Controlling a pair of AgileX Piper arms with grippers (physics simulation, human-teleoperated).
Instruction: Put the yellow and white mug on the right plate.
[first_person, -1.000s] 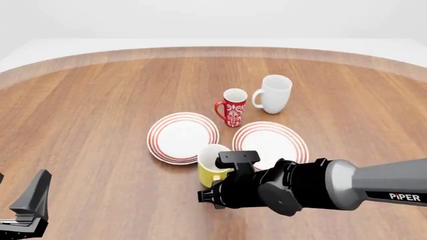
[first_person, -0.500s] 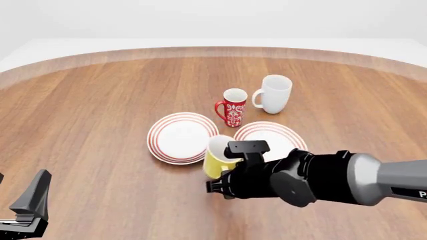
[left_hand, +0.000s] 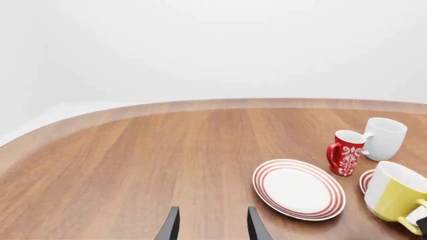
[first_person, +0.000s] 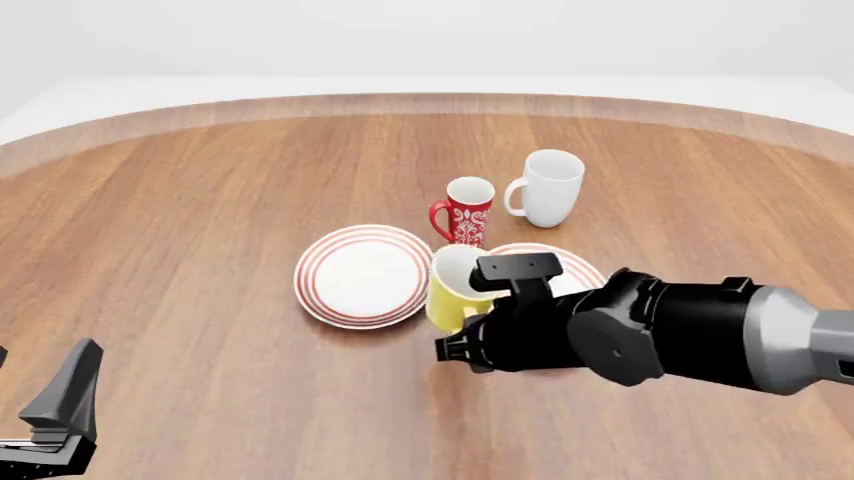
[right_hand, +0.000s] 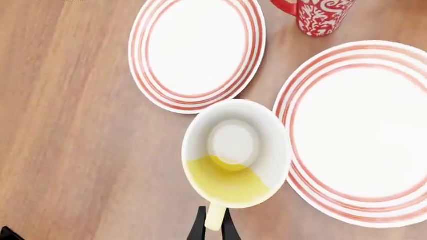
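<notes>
The yellow and white mug (first_person: 454, 285) hangs upright in the air between the two plates, at the left rim of the right plate (first_person: 577, 270). My right gripper (right_hand: 214, 228) is shut on the mug's yellow handle (right_hand: 215, 216). In the front view its fingers are hidden under the black right arm (first_person: 627, 330). The right wrist view looks down into the mug (right_hand: 235, 150), with the right plate (right_hand: 363, 130) beside it. My left gripper (left_hand: 212, 227) is open and empty, low at the near left (first_person: 60, 410). The mug also shows in the left wrist view (left_hand: 393, 197).
The left look-alike plate (first_person: 363, 275) lies just left of the mug. A red-and-white patterned mug (first_person: 467, 215) stands behind the two plates. A taller all-white mug (first_person: 550, 187) stands behind the right plate. The wooden table (first_person: 200, 200) curves away at the back.
My right arm has carried the yellow mug up and to the right, from near the left plate's front edge toward the right plate. The left arm has not moved.
</notes>
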